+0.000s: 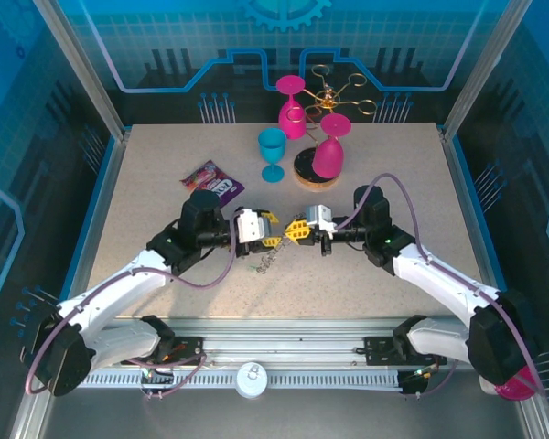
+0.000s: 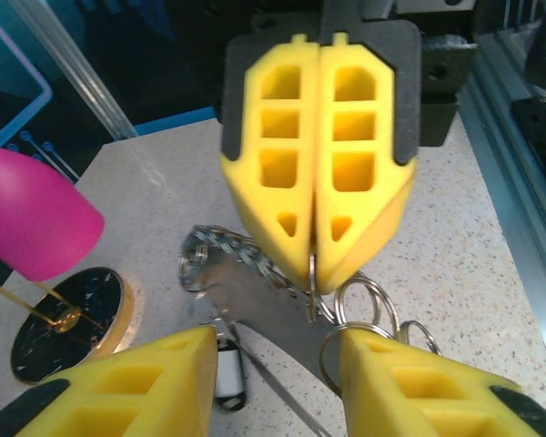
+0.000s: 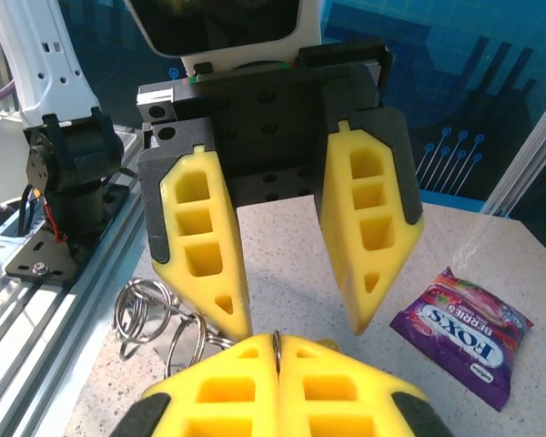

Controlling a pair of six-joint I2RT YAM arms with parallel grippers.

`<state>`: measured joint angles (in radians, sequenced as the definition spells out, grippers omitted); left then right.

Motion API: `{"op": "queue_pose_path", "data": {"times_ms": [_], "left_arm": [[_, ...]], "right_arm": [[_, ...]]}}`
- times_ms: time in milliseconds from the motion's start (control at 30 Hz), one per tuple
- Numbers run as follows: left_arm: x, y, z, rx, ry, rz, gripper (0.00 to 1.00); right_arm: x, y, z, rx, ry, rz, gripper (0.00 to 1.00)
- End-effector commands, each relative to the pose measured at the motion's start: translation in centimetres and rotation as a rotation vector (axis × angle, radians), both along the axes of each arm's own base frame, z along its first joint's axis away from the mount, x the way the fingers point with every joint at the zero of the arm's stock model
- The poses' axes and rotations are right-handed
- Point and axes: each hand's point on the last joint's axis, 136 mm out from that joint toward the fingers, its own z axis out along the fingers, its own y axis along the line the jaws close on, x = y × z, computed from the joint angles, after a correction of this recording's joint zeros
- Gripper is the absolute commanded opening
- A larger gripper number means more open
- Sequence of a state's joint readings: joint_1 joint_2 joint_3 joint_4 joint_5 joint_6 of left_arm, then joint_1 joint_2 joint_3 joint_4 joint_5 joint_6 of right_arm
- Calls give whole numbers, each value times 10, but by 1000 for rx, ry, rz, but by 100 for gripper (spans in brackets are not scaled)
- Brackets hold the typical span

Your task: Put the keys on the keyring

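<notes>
Speckled beige surface [image 1: 146,206] under blue-lit walls carries both arms, which meet nose to nose near its middle. The right pincer [image 2: 314,280] is clenched, its two yellow fingers pressed flat together, and a thin metal edge of the keyring [image 3: 276,346] stands pinched in the seam at their tips. Facing it, the left pincer [image 3: 300,328] is released: its fingers [image 3: 205,246] stand apart with bare surface showing in the gap between them, and nothing is held there. From the left wrist, the tips of the right pincer point down between the left pincer's spread fingers. Just below and around those tips hangs a tangle of metal: a short chain [image 2: 246,250] to the side of the right pincer, several bright split rings [image 2: 373,305] on the other side, and small keys [image 1: 265,264] hanging in the air directly beneath where the two pincers meet. The colours of the key heads cannot be told. Beyond the left pincer, well apart from it, a purple candy packet [image 3: 464,328] lies flat. To the far side of the right pincer a pink goblet [image 2: 27,218] hangs tilted over a round dark coaster [image 2: 68,314] with a pale rim, and a thin gold wire crosses that coaster.
</notes>
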<state>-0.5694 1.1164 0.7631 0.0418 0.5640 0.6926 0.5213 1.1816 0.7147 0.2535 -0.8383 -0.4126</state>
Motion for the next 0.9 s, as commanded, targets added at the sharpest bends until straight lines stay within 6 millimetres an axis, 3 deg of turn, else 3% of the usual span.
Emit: {"op": "queue_pose_path", "data": {"times_ms": [0, 200, 467, 867], "left_arm": [[-11, -3, -5, 27, 6, -87, 39], [-12, 0, -25, 107, 75, -90, 40], [-20, 5, -39, 164, 188, -90, 47], [-6, 2, -37, 160, 73, -55, 31]], "right_arm": [[5, 0, 12, 2, -48, -1, 0], [7, 0, -1, -52, -61, -19, 0], [6, -1, -11, -111, -119, -34, 0], [-1, 4, -5, -91, -134, -10, 0]]}}
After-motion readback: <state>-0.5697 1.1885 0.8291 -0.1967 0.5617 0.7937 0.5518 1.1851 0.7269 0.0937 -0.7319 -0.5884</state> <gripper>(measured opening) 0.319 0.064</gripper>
